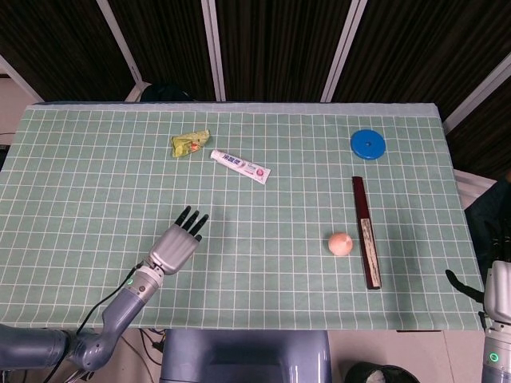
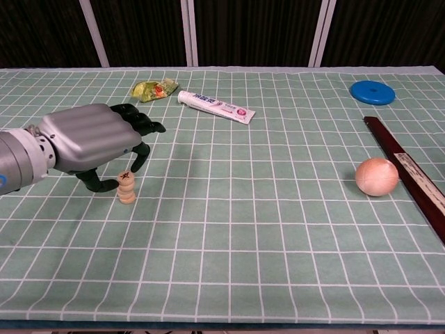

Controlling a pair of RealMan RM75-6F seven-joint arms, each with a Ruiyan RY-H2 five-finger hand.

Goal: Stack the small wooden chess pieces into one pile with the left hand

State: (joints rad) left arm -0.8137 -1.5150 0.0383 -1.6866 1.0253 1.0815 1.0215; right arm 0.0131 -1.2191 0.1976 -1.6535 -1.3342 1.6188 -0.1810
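Closest in, the bench (image 2: 278, 278) is covered with a green gridded mat, and near its front left sits the stack of small wooden chess pieces (image 2: 126, 188). It looks like a few round discs already piled up, with a dark mark on the top one. From the head view you can't see the stack at all, because the hand covers it.

The left hand (image 2: 94, 142) hangs right over and just behind the pile, palm down, fingers curled loosely downward around the spot. One dark fingertip is very near the top disc, maybe touching, I honestly can't tell. It doesn't look like it has anything clamped; I'd say it's loosely open and cupping the pile, which makes sense if you've just put a piece down and don't want to knock the tower over while backing off. So my guess is the stacking is done or nearly done, and I see no loose pieces elsewhere.

The right hand (image 1: 497, 294) is parked way off at the bench's right edge. Only a sliver shows, so no idea if it's open or closed. Fits the task, since it's a left-hand-only job.

Further back on the right are a peach-coloured ball (image 2: 376, 176) and, just beside it, a long dark wooden stick (image 2: 407, 170). Mid-bench lies a toothpaste tube (image 2: 215, 106), with a crumpled green-yellow wrapper (image 2: 154, 89) near it. A blue disc (image 2: 372, 92) sits far right. All are well apart from the stack.
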